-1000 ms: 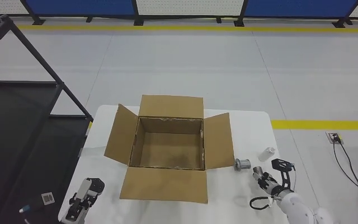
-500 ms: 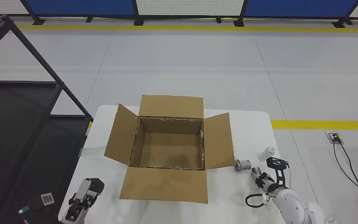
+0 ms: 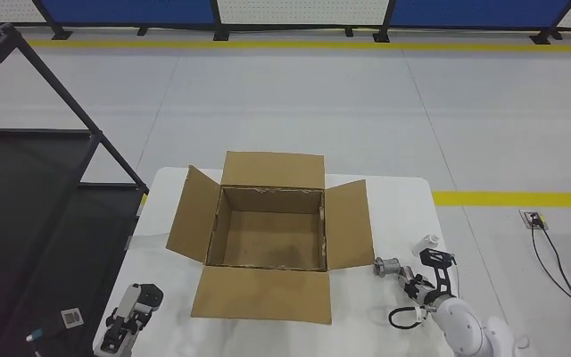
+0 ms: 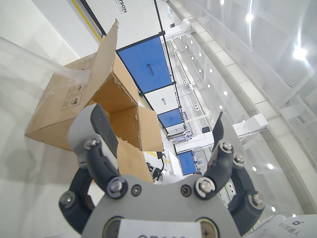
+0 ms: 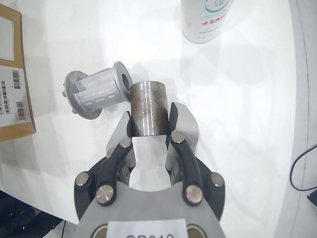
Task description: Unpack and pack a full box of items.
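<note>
Currently the metal tube (image 5: pixel 148 105) is clamped by the right gripper (image 5: pixel 149 122), just beside the metal fitting (image 5: pixel 96 92), which could be knocked rolling; the left gripper (image 4: pixel 161 127) is spread apart.

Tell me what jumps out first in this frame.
The open cardboard box, flaps spread wide, sits in the middle of the white table. Right of it, the right end effector grips a steel cylinder beside a flanged aluminium part lying on its side, with a white bottle nearby.
</note>
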